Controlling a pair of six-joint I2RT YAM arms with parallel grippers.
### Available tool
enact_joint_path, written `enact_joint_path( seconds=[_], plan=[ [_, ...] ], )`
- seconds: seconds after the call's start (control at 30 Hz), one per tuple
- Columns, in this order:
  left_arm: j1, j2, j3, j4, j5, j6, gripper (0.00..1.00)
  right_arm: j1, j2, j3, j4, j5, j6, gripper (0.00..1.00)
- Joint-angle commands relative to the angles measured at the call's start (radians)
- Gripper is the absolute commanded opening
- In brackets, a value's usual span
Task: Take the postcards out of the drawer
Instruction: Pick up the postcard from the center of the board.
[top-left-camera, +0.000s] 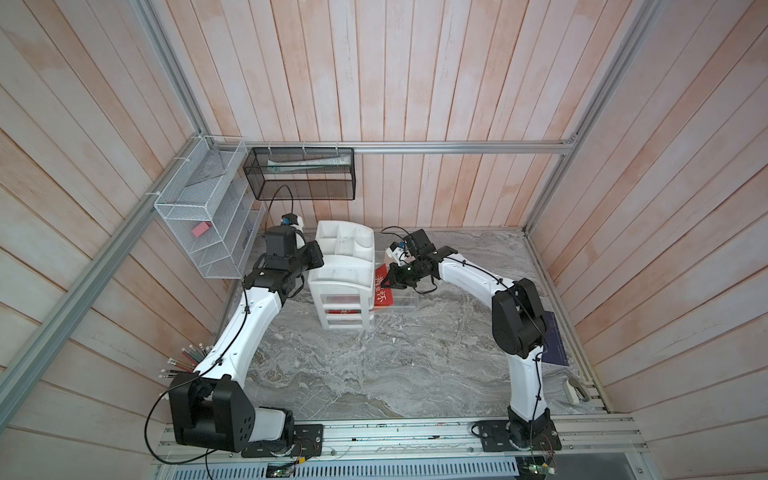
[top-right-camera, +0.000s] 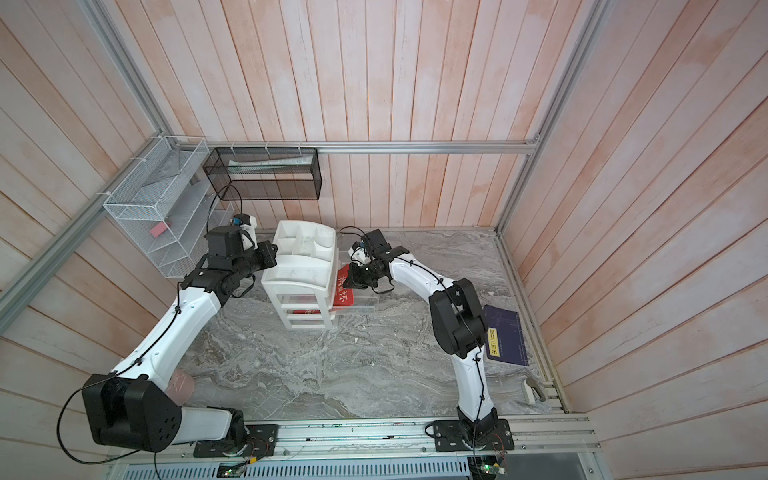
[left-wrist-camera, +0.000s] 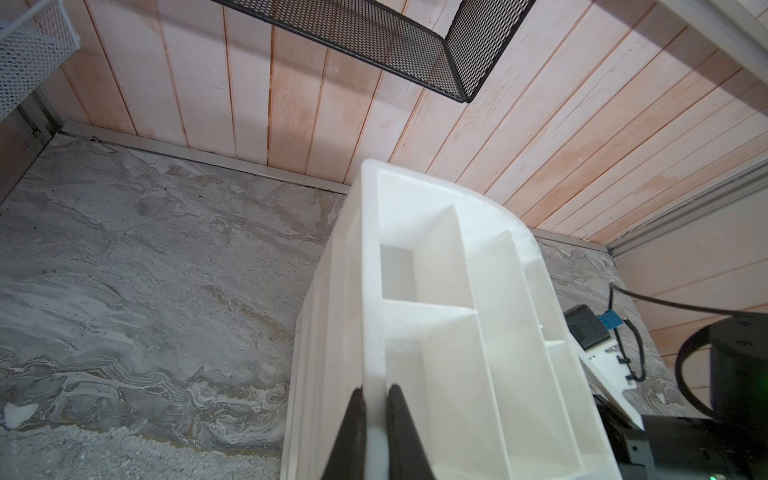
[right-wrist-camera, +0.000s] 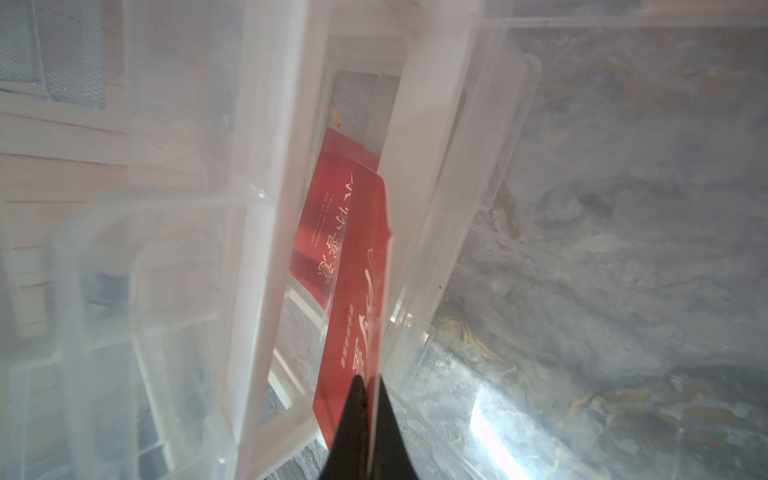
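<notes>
Postcard removal is centring on one red card (right-wrist-camera: 361, 299), which is standing tilted on edge in the pulled-out clear drawer (top-left-camera: 405, 306) because the right gripper (right-wrist-camera: 368, 386) is pinching its near edge tight, apparently for lifting. A second red card (right-wrist-camera: 322, 216) is lying deeper in, behind clear plastic. The left gripper (left-wrist-camera: 376, 395) is clamping the white organizer (left-wrist-camera: 457, 291) by its rim, likely steadying it.

Red postcard (top-left-camera: 381, 291), white characters. Second red postcard (right-wrist-camera: 322, 199), white characters with fine white print. Drawer (top-left-camera: 402, 305) clear, colourless. Organiser (top-left-camera: 341, 277) plain white. Table (top-left-camera: 374, 374) grey, marbled with white and tan veins. Wall planks (top-left-camera: 415, 83) pale pink, whitewashed. Mesh basket (top-left-camera: 299, 189) black. Wire rack (top-left-camera: 187, 208) white, holding a pink block (top-left-camera: 201, 229). Booklet (top-right-camera: 510, 328) dark navy, yellow label (top-right-camera: 493, 340). Left arm (top-left-camera: 245, 328) and right arm (top-left-camera: 469, 274) white with black joints
</notes>
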Motion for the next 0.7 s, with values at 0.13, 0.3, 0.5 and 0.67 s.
enact_joint_path(
  seconds=[0.13, 0.3, 0.5, 0.67],
  plan=[
    [-0.002, 0.048, 0.016, -0.078, 0.027, 0.075, 0.00, -0.008, 0.015, 0.064, -0.063, 0.047, -0.039, 0.01],
    [0.001, 0.048, 0.068, -0.093, 0.008, 0.093, 0.12, -0.029, -0.011, 0.088, -0.091, 0.089, -0.060, 0.00],
    [0.001, 0.052, 0.121, -0.109, -0.006, 0.110, 0.20, -0.047, -0.028, 0.147, -0.158, 0.163, -0.105, 0.00],
    [0.001, 0.051, 0.150, -0.123, -0.027, 0.118, 0.26, -0.058, -0.048, 0.166, -0.176, 0.185, -0.128, 0.00]
  ],
)
